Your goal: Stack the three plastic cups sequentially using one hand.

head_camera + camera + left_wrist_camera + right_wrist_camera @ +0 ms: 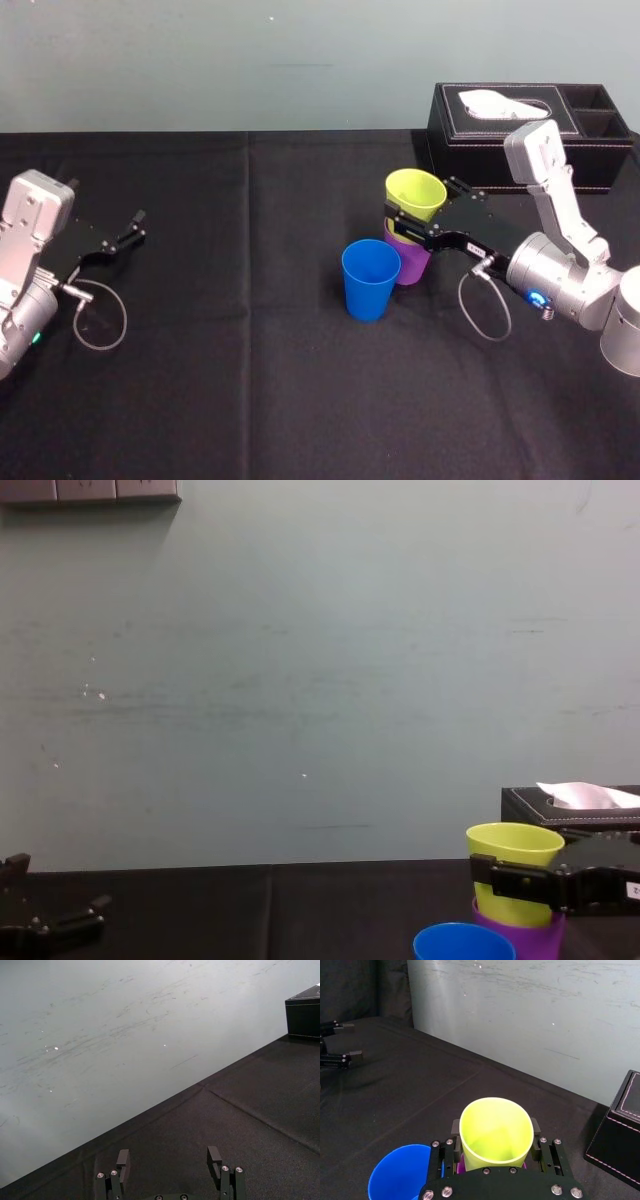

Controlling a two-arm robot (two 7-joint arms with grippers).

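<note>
A pale grey-green wall (pixel 200 60), scuffed, rises behind a table draped in black cloth (pixel 230 380). The right arm reaches in from the right, bent at the elbow. Its right gripper (pixel 397 222) pinches the yellow-green cup (pixel 415 193), which sits tilted inside the upright purple cup (pixel 410 262) near the table's middle. The left arm rests low at the left edge, its left gripper (pixel 138 225) with fingers spread and holding nothing. A black tissue box (pixel 520 135) stands at the back right. The blue cup (pixel 369 280) stands upright just beside the purple one. A small white label on the right gripper is too small to read.
</note>
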